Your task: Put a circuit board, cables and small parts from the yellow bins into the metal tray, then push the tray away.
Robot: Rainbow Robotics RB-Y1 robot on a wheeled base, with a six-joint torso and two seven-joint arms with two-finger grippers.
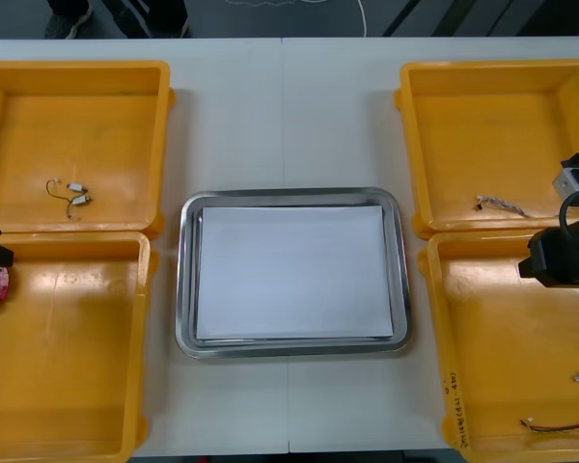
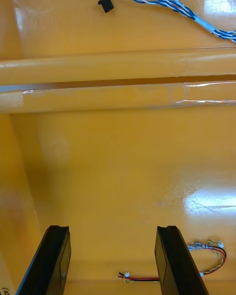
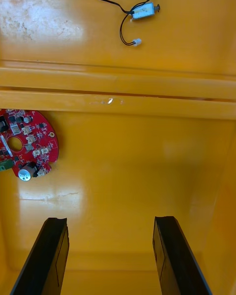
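My left hand (image 3: 109, 221) hangs wide over a yellow bin (image 3: 147, 177). The circuit board (image 3: 27, 145) lies flat just ahead, outside one finger. It looks stiff, light and fragile, so I'd pinch its rim. My right hand (image 2: 113, 228) is wide too.

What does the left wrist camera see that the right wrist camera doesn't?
Left wrist view: a round red circuit board just beyond the left claw, and a black cable with small metal parts in the next bin. Right wrist view: a twisted blue and white cable in the farther bin and a red and yellow cable by the right claw. Shared: yellow bins underneath, and each claw open.
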